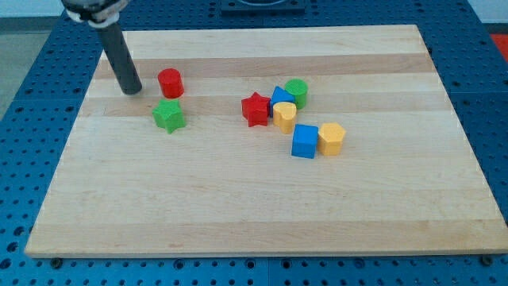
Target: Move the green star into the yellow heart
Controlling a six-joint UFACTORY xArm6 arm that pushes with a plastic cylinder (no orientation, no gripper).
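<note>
The green star [168, 116] lies on the wooden board [262, 206] at the view's left of centre. The yellow heart [284, 116] sits in a cluster near the board's middle, well to the right of the star. My tip [132, 90] rests on the board up and to the left of the green star, a short gap away, and left of a red cylinder [170, 82].
Around the yellow heart are a red star [255, 109], a blue block [280, 98], a green cylinder [297, 92], a blue cube [305, 141] and a yellow hexagonal block [332, 138]. A blue perforated table [32, 87] surrounds the board.
</note>
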